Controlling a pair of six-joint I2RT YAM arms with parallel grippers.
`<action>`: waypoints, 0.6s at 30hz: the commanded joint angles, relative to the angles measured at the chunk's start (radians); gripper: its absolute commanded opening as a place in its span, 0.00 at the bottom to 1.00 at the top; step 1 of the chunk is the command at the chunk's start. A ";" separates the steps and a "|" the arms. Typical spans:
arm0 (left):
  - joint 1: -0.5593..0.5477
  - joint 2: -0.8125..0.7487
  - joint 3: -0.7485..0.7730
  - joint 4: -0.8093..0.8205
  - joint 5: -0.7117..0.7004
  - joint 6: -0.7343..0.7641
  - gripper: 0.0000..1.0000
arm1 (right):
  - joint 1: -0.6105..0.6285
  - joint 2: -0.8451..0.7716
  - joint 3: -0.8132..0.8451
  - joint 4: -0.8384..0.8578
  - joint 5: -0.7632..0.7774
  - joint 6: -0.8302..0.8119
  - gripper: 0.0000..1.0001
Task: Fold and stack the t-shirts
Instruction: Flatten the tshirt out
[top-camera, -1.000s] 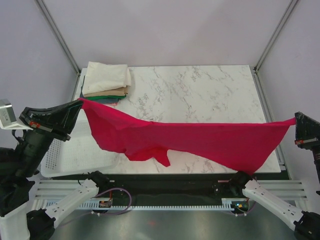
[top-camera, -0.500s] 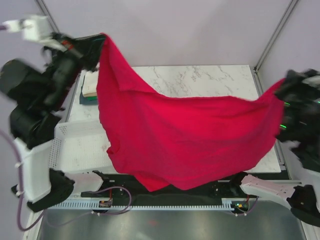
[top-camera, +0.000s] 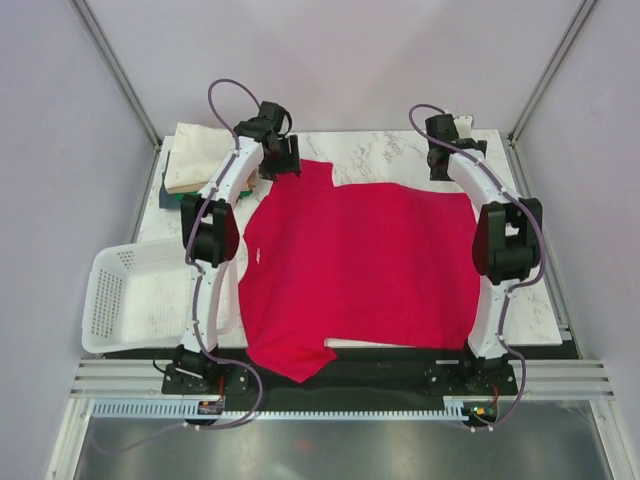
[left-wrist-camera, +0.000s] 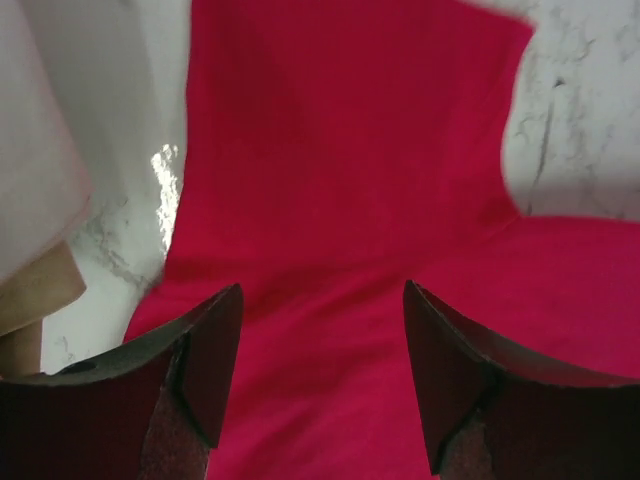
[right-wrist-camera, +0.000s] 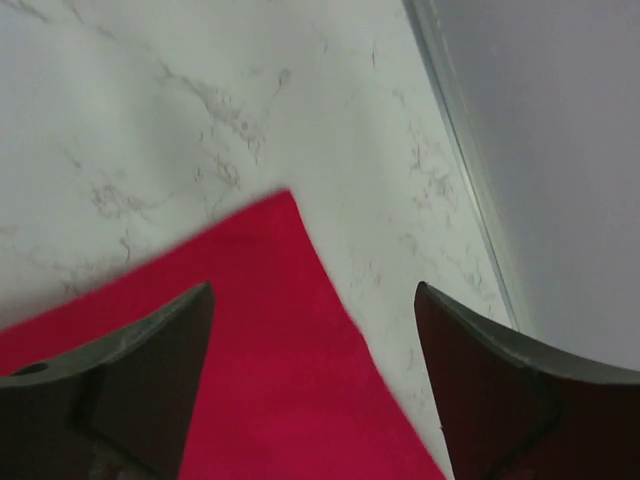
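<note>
Red t-shirt (top-camera: 360, 265) flat on table (top-camera: 400, 150), stack (top-camera: 205, 160) and basket (top-camera: 110, 300) alongside, both arms' fingers (left-wrist-camera: 205, 370) spread.

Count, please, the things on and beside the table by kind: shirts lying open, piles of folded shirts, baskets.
Red t-shirt lying open: 1
Pile of folded shirts: 1
White basket: 1
Total: 3
</note>
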 joint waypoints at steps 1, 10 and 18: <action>-0.001 -0.246 -0.064 0.019 0.018 -0.009 0.73 | 0.027 -0.162 0.013 -0.019 -0.066 0.073 0.94; -0.028 -0.618 -0.616 0.204 -0.057 -0.026 0.71 | 0.022 -0.466 -0.428 0.096 -0.368 0.164 0.97; -0.057 -0.668 -0.938 0.403 -0.045 -0.098 0.68 | -0.061 -0.344 -0.503 0.133 -0.579 0.199 0.98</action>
